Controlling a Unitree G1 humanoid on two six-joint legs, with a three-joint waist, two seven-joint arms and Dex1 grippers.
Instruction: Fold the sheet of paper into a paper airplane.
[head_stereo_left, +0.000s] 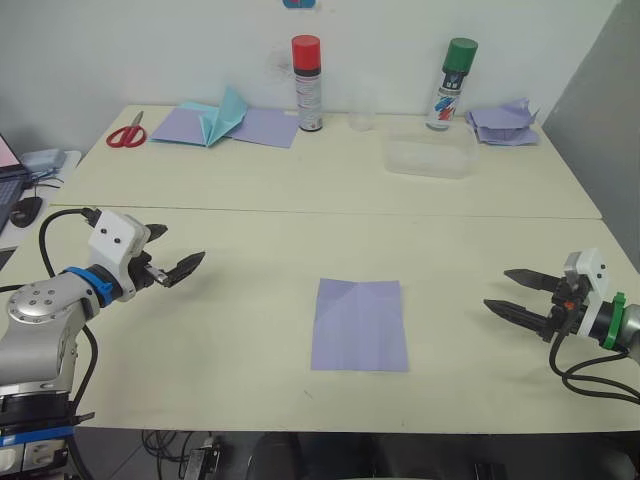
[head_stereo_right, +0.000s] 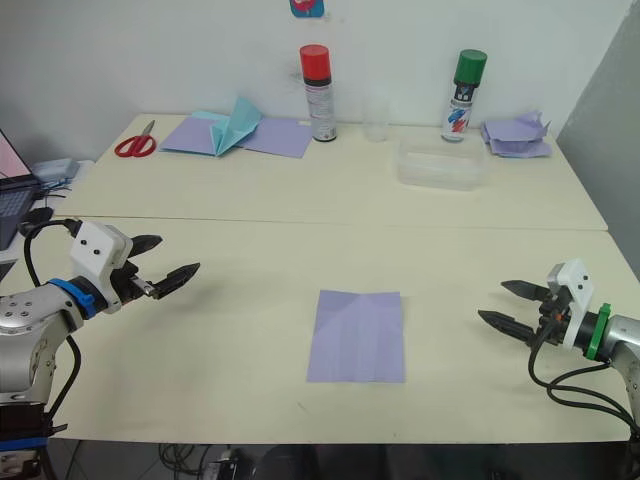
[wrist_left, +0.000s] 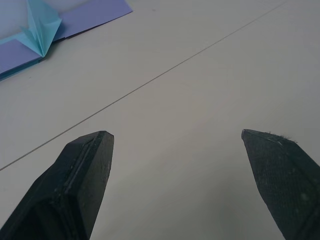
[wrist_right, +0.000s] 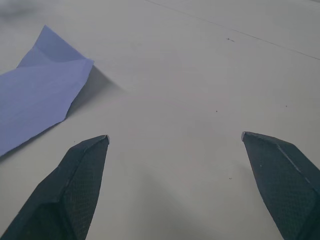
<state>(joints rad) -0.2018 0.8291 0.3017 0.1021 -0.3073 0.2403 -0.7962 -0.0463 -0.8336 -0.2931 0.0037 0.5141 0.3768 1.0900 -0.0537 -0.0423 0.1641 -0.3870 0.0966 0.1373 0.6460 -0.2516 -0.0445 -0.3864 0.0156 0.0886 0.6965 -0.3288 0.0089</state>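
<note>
Sheet of paper (head_stereo_left: 360, 325) flat between spread left pincer (head_stereo_left: 172, 258), spread right pincer (head_stereo_left: 517, 294), both hovering.

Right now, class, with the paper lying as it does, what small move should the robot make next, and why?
Probably bring both grippers in toward the sheet of paper. It lies flat and unfolded on the table, while the left gripper and right gripper hover open, well off to either side, touching nothing.

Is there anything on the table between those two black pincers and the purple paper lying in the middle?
Nothing visible. The sheet of paper lies flat, with bare tabletop between it and the open left pincer and open right pincer.
</note>
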